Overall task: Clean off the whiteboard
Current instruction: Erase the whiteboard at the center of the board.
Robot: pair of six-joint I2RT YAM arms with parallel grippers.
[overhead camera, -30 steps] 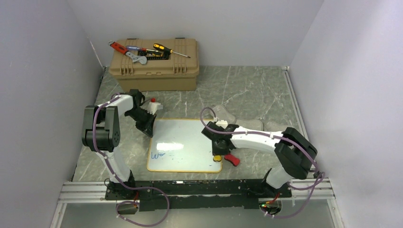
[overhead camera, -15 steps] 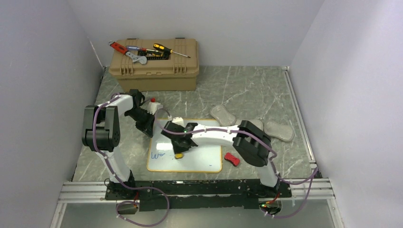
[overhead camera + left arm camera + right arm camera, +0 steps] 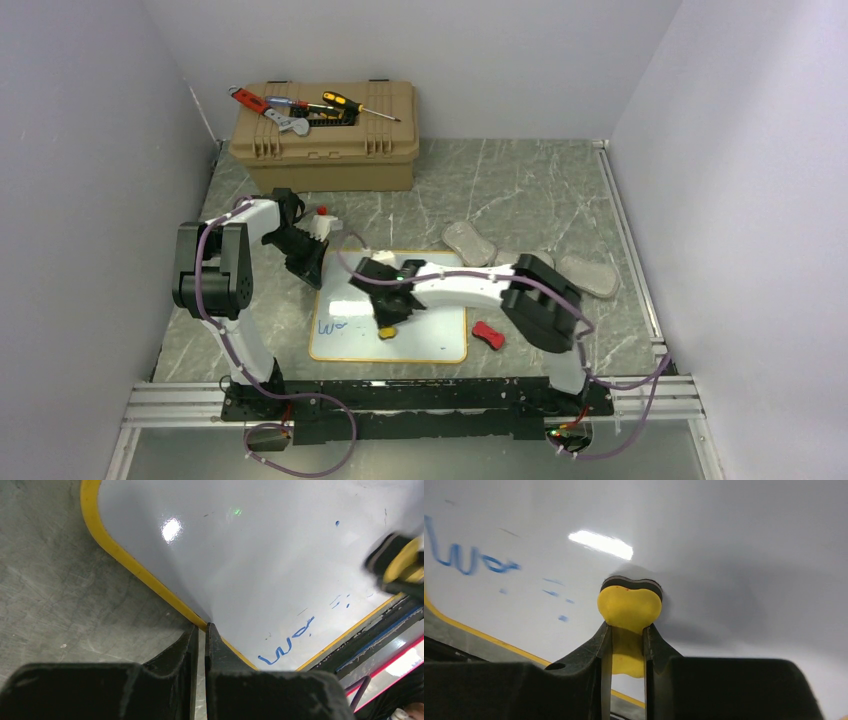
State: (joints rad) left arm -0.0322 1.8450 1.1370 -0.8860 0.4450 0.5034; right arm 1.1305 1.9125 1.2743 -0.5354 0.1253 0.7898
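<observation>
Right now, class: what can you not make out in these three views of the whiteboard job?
- Top view: the blue writing is too small to read.
- Right wrist view: the yellow eraser hides its own contact with the whiteboard.
- Left wrist view: the left end effector covers the frame there; pinching or pressing is unclear.

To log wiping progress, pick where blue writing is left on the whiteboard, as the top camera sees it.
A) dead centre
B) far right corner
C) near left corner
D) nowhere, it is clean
C: the blue writing sits in the near left corner of the whiteboard, just left of the yellow eraser.
</observation>
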